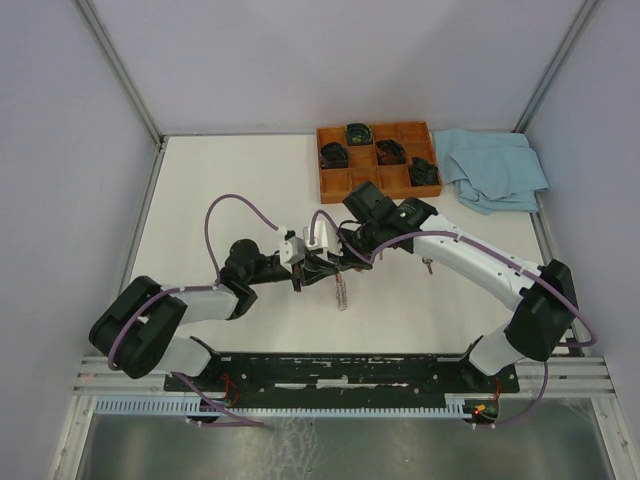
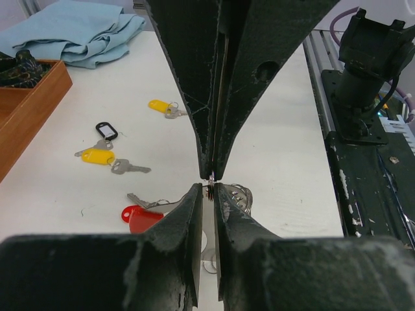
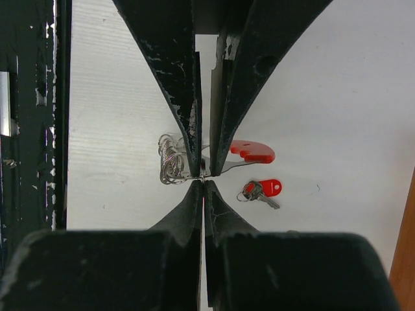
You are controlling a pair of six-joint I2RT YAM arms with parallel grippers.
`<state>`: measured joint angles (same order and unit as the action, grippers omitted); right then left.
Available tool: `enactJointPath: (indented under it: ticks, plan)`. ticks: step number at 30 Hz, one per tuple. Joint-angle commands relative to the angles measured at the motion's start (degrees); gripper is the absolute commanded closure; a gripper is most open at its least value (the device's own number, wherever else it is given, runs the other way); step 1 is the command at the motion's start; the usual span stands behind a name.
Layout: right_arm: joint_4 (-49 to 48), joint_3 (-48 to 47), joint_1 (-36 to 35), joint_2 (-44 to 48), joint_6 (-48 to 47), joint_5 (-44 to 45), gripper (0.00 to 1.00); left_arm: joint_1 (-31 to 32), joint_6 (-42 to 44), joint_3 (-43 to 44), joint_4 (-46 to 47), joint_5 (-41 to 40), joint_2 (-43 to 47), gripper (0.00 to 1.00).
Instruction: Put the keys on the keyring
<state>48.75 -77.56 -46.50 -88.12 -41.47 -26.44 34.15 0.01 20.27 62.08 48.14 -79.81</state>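
Note:
The keyring is held between both grippers above the table. Its silver coiled ring (image 3: 171, 159) and curved red band (image 3: 253, 151) show in the right wrist view, the ring (image 2: 240, 194) and band (image 2: 145, 221) also in the left wrist view. My right gripper (image 3: 204, 181) is shut on the thin ring wire. Facing it tip to tip, my left gripper (image 2: 209, 188) is closed on the same ring with a narrow gap. A red-capped key (image 3: 262, 189) lies on the table beside the band. Two yellow-capped keys (image 2: 159, 105) (image 2: 98, 156) lie farther off.
A black oval loop (image 2: 107, 131) and a plain silver key (image 2: 130, 168) lie near the yellow keys. An orange compartment tray (image 1: 364, 176) with dark items stands at the back, with a crumpled blue cloth (image 1: 492, 168) to its right. The arm base rail (image 2: 363, 162) runs alongside.

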Motion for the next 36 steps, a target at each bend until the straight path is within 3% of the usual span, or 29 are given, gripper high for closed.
enactJointPath:
  ticks: [1,4,9,14,22,27,33,36]
  plan:
    - [-0.67,-2.77,-0.76,-0.31,-0.71,-0.55,0.99,0.28,2.44,1.91,2.15,-0.68,1.09,0.81]
    - [-0.72,-2.85,-0.94,-0.42,-0.71,-0.54,0.99,0.47,2.27,1.96,2.54,-0.59,1.02,0.83]
    - [-1.17,-2.71,-0.96,0.3,-0.71,-0.46,0.97,0.48,2.51,1.66,2.54,-0.68,0.89,0.97]
    - [-4.67,-0.4,-0.91,3.24,1.49,1.51,0.88,0.48,3.33,0.09,3.22,-2.92,2.15,0.97]
    - [-12.46,4.31,0.1,10.29,11.51,4.91,0.88,0.45,3.97,-3.13,4.41,-7.91,5.08,0.97]
    - [-19.21,8.91,1.13,14.99,17.96,8.94,0.83,0.5,3.45,-4.56,5.03,-10.16,6.72,0.97]
    - [-30.81,18.53,1.69,21.71,27.91,17.49,0.61,0.48,3.58,-6.8,4.89,-14.4,9.79,0.97]
    - [-30.94,18.84,2.99,21.69,35.99,21.65,0.49,0.48,3.68,-7.96,4.75,-16.91,11.53,0.97]
